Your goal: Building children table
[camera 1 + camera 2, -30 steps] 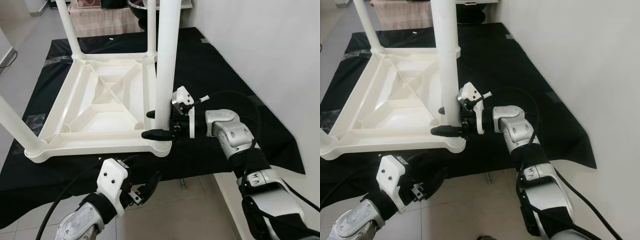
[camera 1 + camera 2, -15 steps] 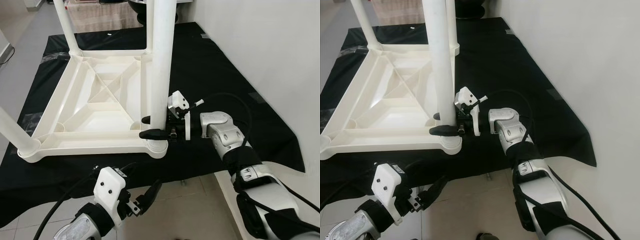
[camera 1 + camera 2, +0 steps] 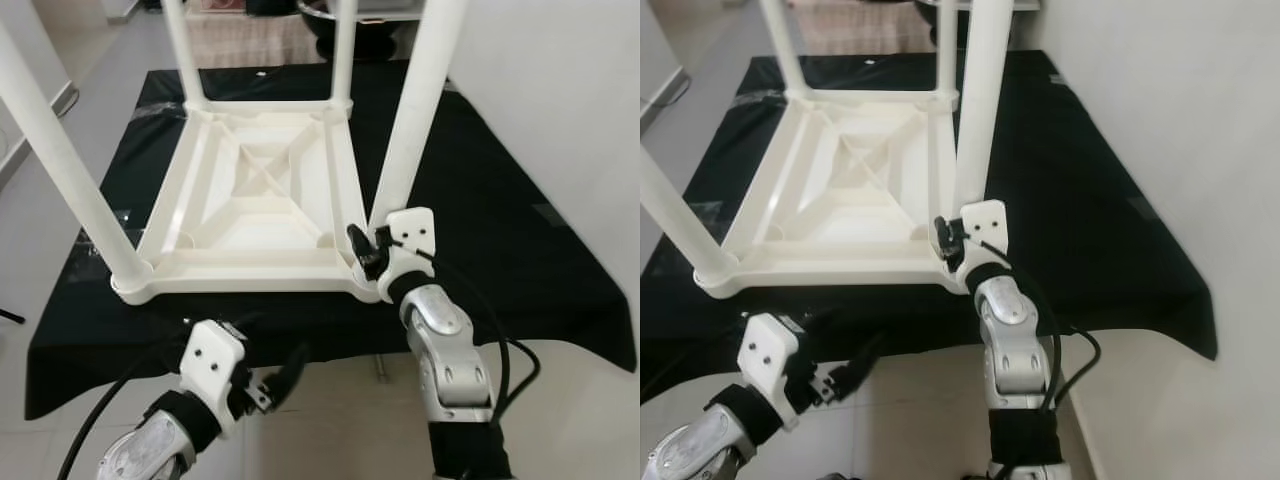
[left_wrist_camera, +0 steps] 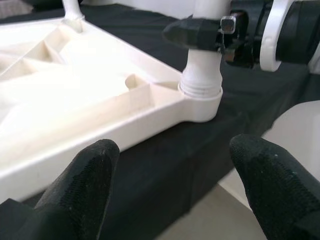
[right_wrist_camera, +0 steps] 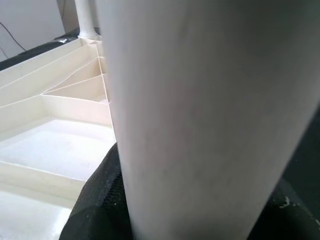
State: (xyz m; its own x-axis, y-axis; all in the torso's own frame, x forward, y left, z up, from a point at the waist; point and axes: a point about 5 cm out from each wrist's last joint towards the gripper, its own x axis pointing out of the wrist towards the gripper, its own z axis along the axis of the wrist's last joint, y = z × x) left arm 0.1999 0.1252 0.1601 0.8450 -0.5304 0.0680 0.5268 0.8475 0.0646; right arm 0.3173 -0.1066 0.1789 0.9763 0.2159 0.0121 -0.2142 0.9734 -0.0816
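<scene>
Our right gripper (image 3: 366, 252) clamps the leg (image 3: 408, 140) at the upturned table's (image 3: 262, 215) 4 o'clock corner. Our left gripper (image 4: 170, 185) hangs wide open at 6 o'clock.

The head cameras are looking forward and steeply down from above, taking in the upturned white table (image 3: 260, 200) on the black cloth (image 3: 520, 250), the wall on the right and floor tiles nearest. The left wrist camera is sitting low by the near cloth edge, peering between its own fingertips (image 4: 85, 175) toward the table's near right corner, the corner the head views are also showing. The right wrist camera is pressing very close against that corner's leg (image 5: 200, 125), facing across the ribbed underside.
</scene>
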